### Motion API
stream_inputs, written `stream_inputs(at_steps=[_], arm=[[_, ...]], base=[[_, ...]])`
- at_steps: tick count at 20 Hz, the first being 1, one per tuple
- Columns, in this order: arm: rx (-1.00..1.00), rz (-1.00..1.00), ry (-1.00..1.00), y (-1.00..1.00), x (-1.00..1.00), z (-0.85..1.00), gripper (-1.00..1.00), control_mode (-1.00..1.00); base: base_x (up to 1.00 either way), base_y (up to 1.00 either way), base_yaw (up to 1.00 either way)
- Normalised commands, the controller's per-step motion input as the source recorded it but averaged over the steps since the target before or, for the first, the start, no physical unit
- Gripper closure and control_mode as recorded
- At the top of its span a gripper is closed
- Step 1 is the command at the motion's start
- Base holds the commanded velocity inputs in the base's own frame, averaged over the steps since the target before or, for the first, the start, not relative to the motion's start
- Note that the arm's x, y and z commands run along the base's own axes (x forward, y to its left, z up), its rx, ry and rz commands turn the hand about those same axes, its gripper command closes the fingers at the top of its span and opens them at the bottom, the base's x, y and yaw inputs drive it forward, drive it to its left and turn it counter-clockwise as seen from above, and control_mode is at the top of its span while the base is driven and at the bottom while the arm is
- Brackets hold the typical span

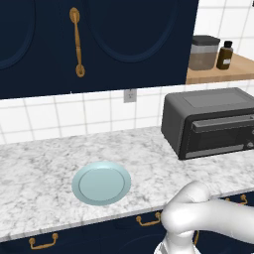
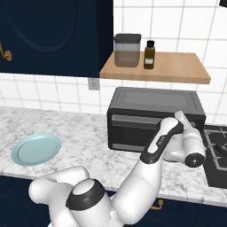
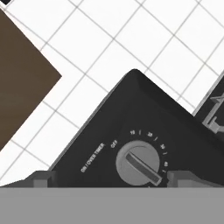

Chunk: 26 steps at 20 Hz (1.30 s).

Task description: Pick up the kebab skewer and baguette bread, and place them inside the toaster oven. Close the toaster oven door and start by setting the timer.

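The dark grey toaster oven point(image 1: 208, 124) point(image 2: 155, 106) stands on the marble counter against the tiled wall, and its door point(image 1: 221, 136) point(image 2: 133, 131) is closed. In the hand view my gripper point(image 3: 111, 178) is open close in front of the oven's control panel point(image 3: 131, 113). The grey timer knob point(image 3: 139, 164) lies between the two fingertips point(image 3: 41, 178), which stand apart from it. From the right base view, my white wrist point(image 2: 189, 144) hangs in front of the oven's right end. The kebab skewer and baguette bread are out of view.
A pale blue plate point(image 1: 101, 182) point(image 2: 35, 149) lies bare on the counter left of the oven. Above the oven, a wooden shelf point(image 2: 177, 68) carries a grey-lidded canister point(image 2: 127, 50) and a brown bottle point(image 2: 149, 55). A stove burner point(image 2: 217, 146) sits to the right.
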Motion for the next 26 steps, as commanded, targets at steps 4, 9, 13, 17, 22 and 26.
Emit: stream_inputs(at_steps=[4, 9, 13, 17, 22, 26], arm=[[0.0, 0.0, 0.0, -0.05, 0.0, 0.0, -1.0, -1.0], [0.0, 0.0, 0.01, -0.1, 0.01, 0.0, -1.0, -1.0], [0.0, 0.0, 0.01, -0.09, 0.0, 0.0, -1.0, -1.0], [0.0, 0.0, 0.0, -0.09, 0.02, 0.0, -1.0, -1.0], [0.0, 0.0, 0.0, -0.11, 0.0, 0.0, -1.0, -1.0], [0.0, 0.0, 0.0, -0.05, 0.0, -0.03, -1.0, -1.0]], base=[[0.0, 0.0, 0.0], [0.0, 0.0, 0.0], [0.0, 0.0, 0.0], [0.0, 0.0, 0.0], [0.0, 0.0, 0.0], [0.0, 0.0, 0.0]])
